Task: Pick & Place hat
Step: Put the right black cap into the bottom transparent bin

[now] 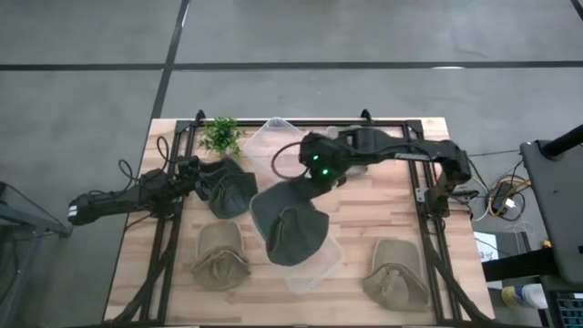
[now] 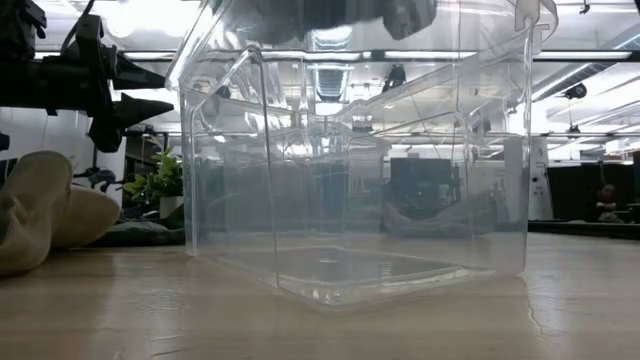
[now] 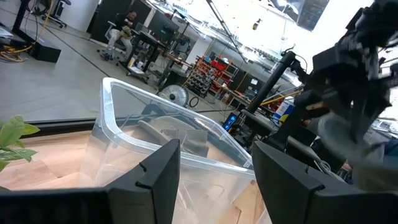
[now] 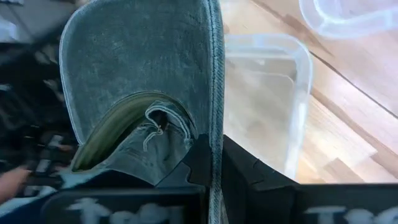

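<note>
A dark green hat hangs from my right gripper above the clear plastic bin. In the low view the bin holds nothing, and the hat shows dark at its rim. A second dark hat lies on the table by my left gripper. That gripper is open, raised above the table and touching nothing. Its wrist view looks between the fingers at the far clear container. My right gripper is shut on the dark green hat's brim, at its stitched edge. The edge is pinched between the two fingers and runs straight out from them. The hat hangs below the gripper over the bin, lifted clear of the table.
Two tan hats lie near the table's front edge, one on the left and one on the right. A small green plant stands at the far left. A second clear container sits at the far middle. A black frame borders the table.
</note>
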Tool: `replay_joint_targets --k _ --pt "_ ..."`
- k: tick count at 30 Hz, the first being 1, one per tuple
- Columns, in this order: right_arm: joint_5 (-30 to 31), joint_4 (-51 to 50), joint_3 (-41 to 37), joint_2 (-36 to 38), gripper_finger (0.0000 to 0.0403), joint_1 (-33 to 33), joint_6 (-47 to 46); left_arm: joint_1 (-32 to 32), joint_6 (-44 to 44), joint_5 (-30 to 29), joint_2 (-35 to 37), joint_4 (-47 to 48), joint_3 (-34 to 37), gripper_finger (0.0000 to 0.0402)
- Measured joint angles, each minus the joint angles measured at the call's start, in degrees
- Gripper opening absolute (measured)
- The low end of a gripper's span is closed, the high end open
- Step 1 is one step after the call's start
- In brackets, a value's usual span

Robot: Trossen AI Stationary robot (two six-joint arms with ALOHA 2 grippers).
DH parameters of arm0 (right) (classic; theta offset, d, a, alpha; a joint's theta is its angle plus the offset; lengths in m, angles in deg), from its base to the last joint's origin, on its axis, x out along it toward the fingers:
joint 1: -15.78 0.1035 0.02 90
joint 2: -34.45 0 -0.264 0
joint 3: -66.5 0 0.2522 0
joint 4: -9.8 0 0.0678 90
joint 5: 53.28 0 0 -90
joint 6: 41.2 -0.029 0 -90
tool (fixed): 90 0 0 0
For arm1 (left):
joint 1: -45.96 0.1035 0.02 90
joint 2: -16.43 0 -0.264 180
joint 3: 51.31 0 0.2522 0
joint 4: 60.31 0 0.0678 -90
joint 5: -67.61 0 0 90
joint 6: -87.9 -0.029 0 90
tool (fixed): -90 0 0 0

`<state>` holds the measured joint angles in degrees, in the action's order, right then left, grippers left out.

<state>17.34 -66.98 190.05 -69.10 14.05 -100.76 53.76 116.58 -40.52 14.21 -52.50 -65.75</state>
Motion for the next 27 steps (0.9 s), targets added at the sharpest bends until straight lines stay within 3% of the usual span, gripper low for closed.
replay_joint_targets --k 6,27 --pt "1.1 -8.0 3.3 -4.6 0.0013 0.8 2.5 0.0 0.0 0.0 0.0 0.0 0.0 0.0193" --pt "1.2 -9.0 5.3 -9.8 0.0013 3.7 1.1 0.0 0.0 0.0 0.0 0.0 0.0 0.0193"
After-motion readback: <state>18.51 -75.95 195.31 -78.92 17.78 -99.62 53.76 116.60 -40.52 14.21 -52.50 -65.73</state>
